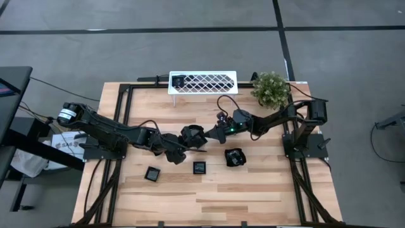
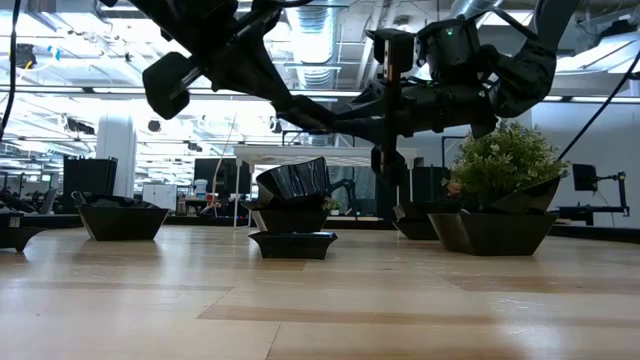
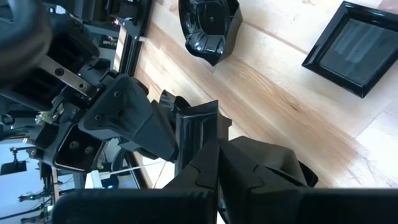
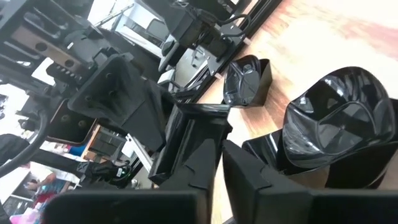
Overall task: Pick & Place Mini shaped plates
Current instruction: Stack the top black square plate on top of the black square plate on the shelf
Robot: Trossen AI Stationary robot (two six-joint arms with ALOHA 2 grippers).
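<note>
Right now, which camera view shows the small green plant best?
The low view: the plant is seen side-on, with its separate leafy sprigs distinguishable. The high view shows only its leafy top from above. The left wrist view shows only a little of it, and the right wrist view none.

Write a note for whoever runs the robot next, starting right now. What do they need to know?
Left end effector: shut on a plate, held in the air over the middle of the table.
Right end effector: meets it at the same plate, which looks like a handover.
On the table: two flat square plates, with deep dishes beside them.
Done: one dark plate seems to sit in the white rack.
Left: finish the handover, put the held plate down, then probably move the rest.
</note>
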